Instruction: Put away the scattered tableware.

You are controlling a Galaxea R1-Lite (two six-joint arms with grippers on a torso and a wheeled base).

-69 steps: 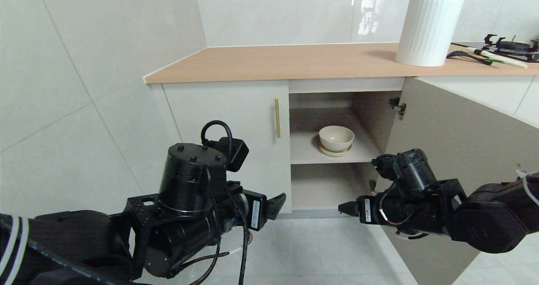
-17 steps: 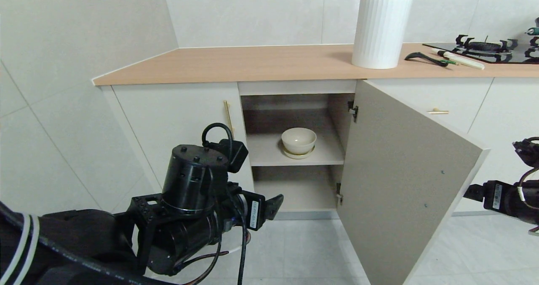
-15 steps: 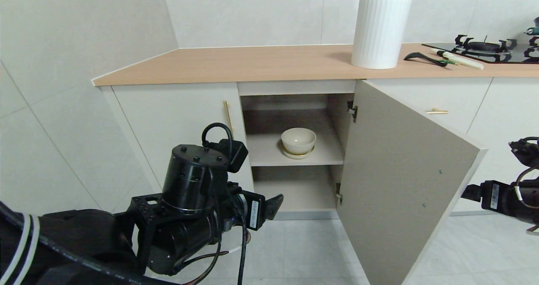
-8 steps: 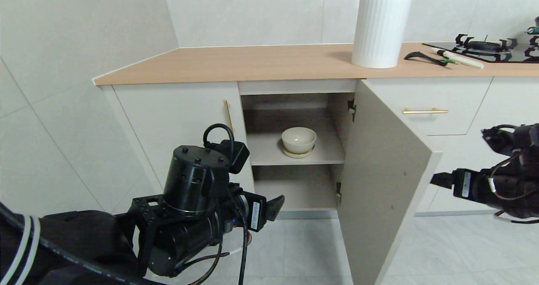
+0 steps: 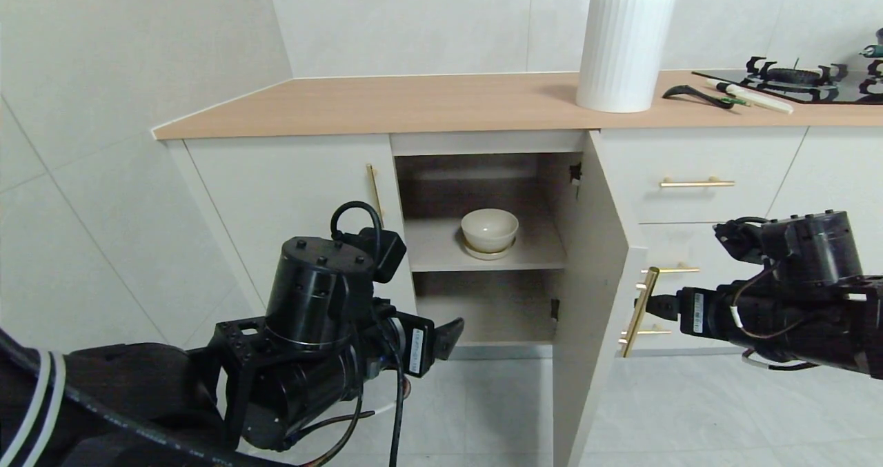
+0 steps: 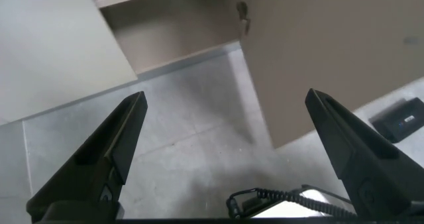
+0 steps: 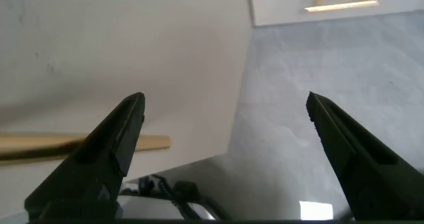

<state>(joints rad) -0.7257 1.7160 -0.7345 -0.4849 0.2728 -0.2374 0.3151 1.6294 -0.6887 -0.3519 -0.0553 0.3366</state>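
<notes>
Cream bowl (image 5: 489,229) resting on a small plate (image 5: 488,252) on the upper cupboard shelf (image 5: 438,246), door (image 5: 597,281) half open, right end effector (image 5: 655,306) spread apart just beside the brass door handle (image 5: 639,311), left end effector (image 5: 448,332) spread apart, low over the floor (image 5: 510,412)

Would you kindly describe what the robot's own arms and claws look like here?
Both arms, left arm and right arm, are matte black, each with a cylindrical joint housing, loose cables and a small white label near the wrist. The left claw and right claw are each a pair of black, tapering wedges.
</notes>
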